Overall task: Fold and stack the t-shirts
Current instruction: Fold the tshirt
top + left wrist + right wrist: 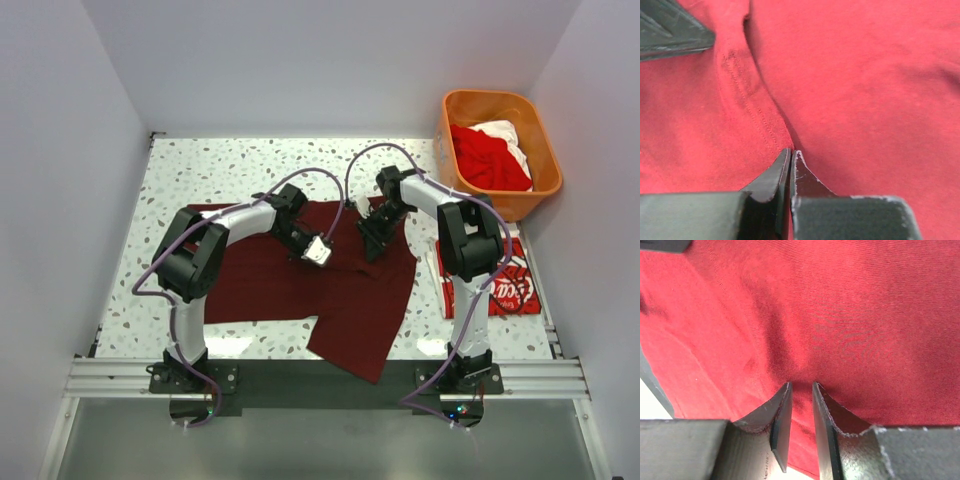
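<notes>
A dark maroon t-shirt (290, 285) lies spread on the speckled table, one corner hanging toward the near edge. My left gripper (318, 250) rests on its middle. In the left wrist view that gripper (791, 152) is shut, with a raised crease of the maroon t-shirt (865, 90) running into the tips. My right gripper (375, 240) is at the shirt's upper right part. Its narrow-set jaws (802, 385) are slightly open over the maroon t-shirt (850, 315). A folded red Coca-Cola t-shirt (512, 287) lies at the right.
An orange basket (462, 110) at the back right holds red (485, 160) and white (505, 133) t-shirts. White walls close in the table on three sides. A metal rail (320, 378) carries both arm bases at the near edge.
</notes>
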